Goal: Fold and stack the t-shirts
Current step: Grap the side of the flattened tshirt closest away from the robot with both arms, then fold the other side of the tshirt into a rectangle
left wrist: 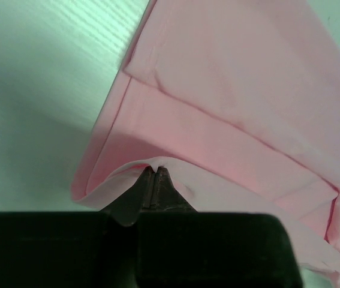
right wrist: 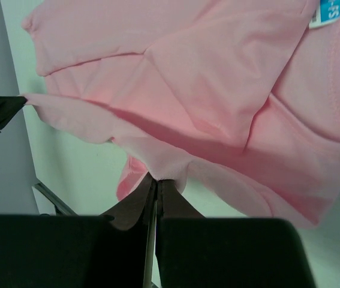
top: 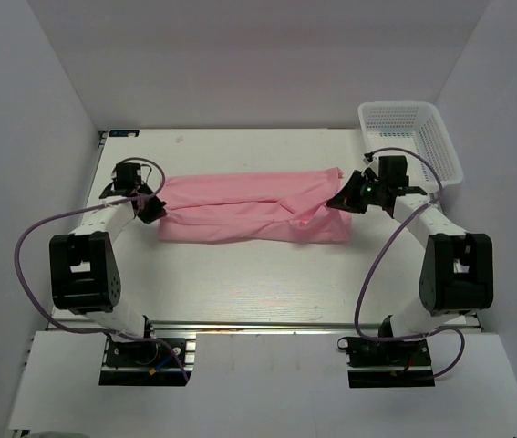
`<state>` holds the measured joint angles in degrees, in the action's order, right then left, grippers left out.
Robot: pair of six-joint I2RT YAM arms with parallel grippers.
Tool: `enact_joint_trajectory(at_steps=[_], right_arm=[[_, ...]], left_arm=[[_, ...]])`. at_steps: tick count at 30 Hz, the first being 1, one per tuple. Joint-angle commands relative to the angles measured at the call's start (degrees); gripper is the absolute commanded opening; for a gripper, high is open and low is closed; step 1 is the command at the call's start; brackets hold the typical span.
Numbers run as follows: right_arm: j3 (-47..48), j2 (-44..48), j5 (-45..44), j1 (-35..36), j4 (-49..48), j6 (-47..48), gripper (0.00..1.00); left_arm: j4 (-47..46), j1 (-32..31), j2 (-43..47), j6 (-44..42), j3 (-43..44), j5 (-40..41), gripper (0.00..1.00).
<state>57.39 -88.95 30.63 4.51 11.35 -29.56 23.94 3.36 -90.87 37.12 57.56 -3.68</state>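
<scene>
Top external: the pink t-shirt (top: 253,208) lies as a long band across the desk (top: 240,292). It sits nearer the far edge than the near one and covers about the middle half of the desk's width. Its right end stops just short of the white basket (top: 413,137) in the far right corner.

Left fingers (left wrist: 149,183) are pressed together on a thin lip of cloth at the shirt's left end. Right fingers (right wrist: 156,183) are pinched the same way on a hem at the right end, w/ cloth sagging either side of the pinch. Both grips catch only a little fabric.

Looks to me like a two-handed fold along the length, approx. mid-step. To do it well:
- I'd raise both ends evenly so the band doesn't twist.
- Keep light tension btwn the arms. Thin cloth can slip out of a pinch this small.
- Carry the held edge over to meet the opposite edge.
- Lower it flat before letting go.
- The middle is rumpled near the right end, so a gentle outward pull first should smooth it.

Writing: right wrist view shows a small blue neck tag (right wrist: 327,13) w/ white chars. It's cut off by the frame edge, so I can't read it. No print elsewhere on the shirt.
</scene>
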Motion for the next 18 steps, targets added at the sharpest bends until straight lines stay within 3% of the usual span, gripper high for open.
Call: enact_joint_trajectory(at_steps=[1, 18], right_arm=[[5.7, -2.4, 2.8, -1.3, -2.4, 1.6, 0.00], [24.0, -20.6, 2.5, -2.5, 2.1, 9.5, 0.00]], left_arm=[[-1.0, 0.7, -1.1, 0.9, 4.1, 1.0, 0.00], [-5.8, 0.7, -12.6, -0.8, 14.3, 3.1, 0.00]])
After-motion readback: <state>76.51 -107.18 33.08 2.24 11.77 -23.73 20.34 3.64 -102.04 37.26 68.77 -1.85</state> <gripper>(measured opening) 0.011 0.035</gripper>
